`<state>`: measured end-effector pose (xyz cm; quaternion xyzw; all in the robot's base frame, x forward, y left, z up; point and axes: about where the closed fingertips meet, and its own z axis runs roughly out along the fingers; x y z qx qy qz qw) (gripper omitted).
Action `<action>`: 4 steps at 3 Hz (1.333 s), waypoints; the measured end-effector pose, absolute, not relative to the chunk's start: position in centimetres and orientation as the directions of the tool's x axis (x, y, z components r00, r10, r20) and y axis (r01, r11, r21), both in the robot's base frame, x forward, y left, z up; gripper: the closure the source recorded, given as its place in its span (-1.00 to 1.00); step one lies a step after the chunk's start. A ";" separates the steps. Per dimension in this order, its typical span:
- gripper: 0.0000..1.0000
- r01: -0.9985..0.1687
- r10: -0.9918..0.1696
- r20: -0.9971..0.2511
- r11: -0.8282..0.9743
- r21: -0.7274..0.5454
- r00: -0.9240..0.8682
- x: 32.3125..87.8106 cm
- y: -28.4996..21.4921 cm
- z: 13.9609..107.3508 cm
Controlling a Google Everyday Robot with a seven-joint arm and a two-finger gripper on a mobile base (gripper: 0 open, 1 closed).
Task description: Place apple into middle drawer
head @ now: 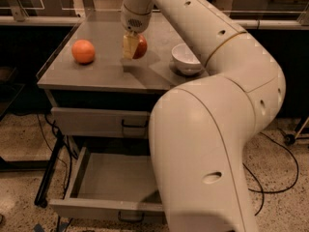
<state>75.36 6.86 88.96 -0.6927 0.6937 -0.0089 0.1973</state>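
Gripper (135, 47) on white robot arm clamps apple (142, 46) over grey cabinet top (106, 72), one pale finger (129, 46) pressed to the fruit's left side. An orange (83, 51) sits at apple's 9 o'clock, white bowl (186, 58) at 3 o'clock. At 6 o'clock, middle drawer (96, 210) stands pulled open beneath shut upper drawer (89, 122).

Speckled terrazzo floor (19, 144), black cables (294, 168) looping across it, grey table (101, 74) against dark cabinetry, railed counters (275, 24) behind, dim warm light, jaws low over the table's middle.
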 end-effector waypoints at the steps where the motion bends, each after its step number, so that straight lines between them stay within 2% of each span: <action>1: 1.00 -0.958 -0.970 -0.241 0.037 -0.284 0.033 73.3 6.3 89.9; 3: 1.00 -0.967 -0.968 -0.252 0.062 -0.248 0.002 63.4 5.2 91.9; 4: 1.00 -0.970 -0.971 -0.241 0.053 -0.238 0.006 62.6 5.2 91.4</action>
